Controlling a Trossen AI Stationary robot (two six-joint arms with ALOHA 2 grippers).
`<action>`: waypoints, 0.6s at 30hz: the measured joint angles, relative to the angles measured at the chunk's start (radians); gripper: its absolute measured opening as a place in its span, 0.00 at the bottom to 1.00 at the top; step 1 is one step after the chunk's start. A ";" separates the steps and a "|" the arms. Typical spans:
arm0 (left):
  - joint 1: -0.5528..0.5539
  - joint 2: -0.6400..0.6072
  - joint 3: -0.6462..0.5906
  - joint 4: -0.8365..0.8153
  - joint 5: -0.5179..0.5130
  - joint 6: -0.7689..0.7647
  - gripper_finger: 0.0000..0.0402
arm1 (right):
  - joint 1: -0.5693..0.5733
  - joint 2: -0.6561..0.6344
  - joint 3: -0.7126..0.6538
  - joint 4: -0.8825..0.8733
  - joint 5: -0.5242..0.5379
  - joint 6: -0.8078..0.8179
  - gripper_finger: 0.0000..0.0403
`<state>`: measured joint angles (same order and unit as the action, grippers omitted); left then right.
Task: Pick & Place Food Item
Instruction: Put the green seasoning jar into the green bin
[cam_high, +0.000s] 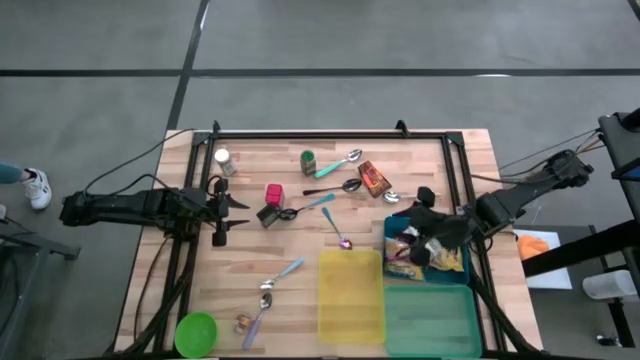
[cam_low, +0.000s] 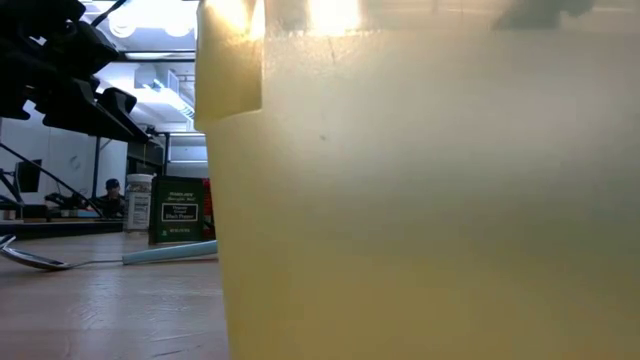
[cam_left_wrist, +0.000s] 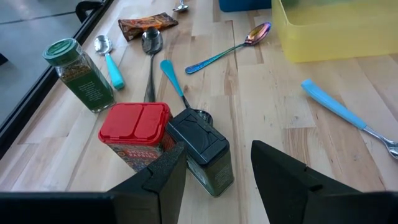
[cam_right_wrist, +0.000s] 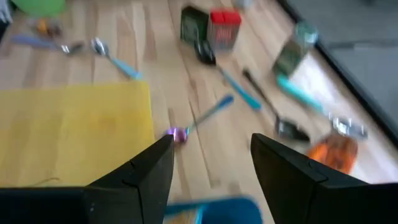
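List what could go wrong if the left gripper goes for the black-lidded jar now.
1. The black-lidded jar stands right beside the red-lidded tin; the open left gripper closing there may catch both or push the tin over.
2. A blue-handled spoon lies right behind the jar, its bowl end hidden by the lid, so it could be dragged along.
3. The right gripper is open over the bins; both arms heading there might clash.

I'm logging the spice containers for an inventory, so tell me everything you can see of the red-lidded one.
The red-lidded container is a small rectangular tin with a glossy red plastic flip lid, split into two flaps, both closed, over a red printed body. It stands upright on the wooden table, in its left-centre area in the high view. A dark green tin with a black lid sits right beside it. The left gripper is close by, not touching it.
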<state>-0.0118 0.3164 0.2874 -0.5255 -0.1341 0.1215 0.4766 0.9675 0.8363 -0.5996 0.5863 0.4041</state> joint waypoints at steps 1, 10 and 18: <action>0.000 0.000 0.000 0.000 0.000 0.000 0.45 | -0.018 -0.017 -0.019 0.045 -0.014 -0.040 0.53; 0.000 0.000 0.000 0.000 0.000 0.000 0.45 | -0.228 -0.124 -0.219 0.429 -0.116 -0.241 0.53; 0.000 0.000 0.000 0.000 0.000 0.000 0.45 | -0.445 -0.179 -0.409 0.757 -0.396 -0.303 0.53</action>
<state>-0.0117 0.3168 0.2874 -0.5257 -0.1341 0.1218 0.0320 0.7882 0.4272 0.1572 0.1906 0.1013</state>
